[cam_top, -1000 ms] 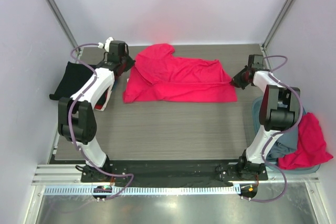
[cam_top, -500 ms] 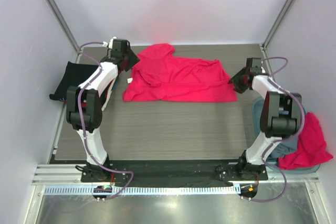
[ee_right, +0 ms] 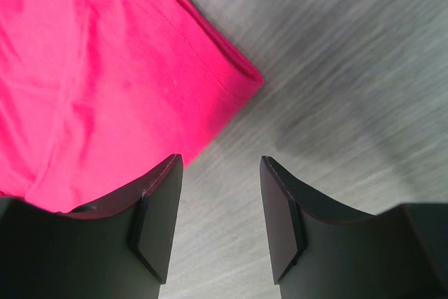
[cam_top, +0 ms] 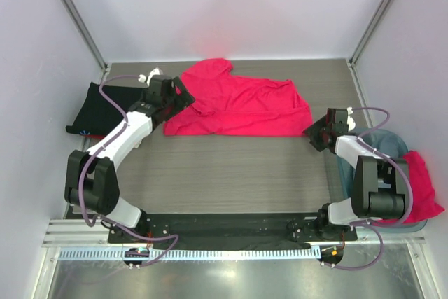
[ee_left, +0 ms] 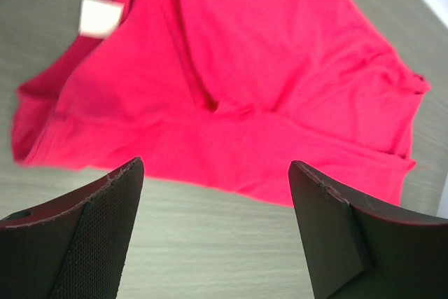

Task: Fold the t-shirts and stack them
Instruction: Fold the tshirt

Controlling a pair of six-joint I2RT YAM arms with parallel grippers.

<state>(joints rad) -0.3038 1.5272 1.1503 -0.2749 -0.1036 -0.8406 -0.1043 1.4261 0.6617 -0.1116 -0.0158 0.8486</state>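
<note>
Top view: fixed high behind the near edge, looking down over the whole desk (cam_top: 231,169). Left wrist: close, looking across the pinkish-red t-shirt (cam_top: 238,106) from its left end. Right wrist: closer still, over its right corner. Shared by all three: that shirt.

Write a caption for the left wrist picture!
Open left end effector facing a rumpled pink-red t-shirt on the table.

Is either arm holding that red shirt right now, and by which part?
Nothing is held. The left end effector and the right end effector are both open and empty, each near one end of the red t-shirt.
</note>
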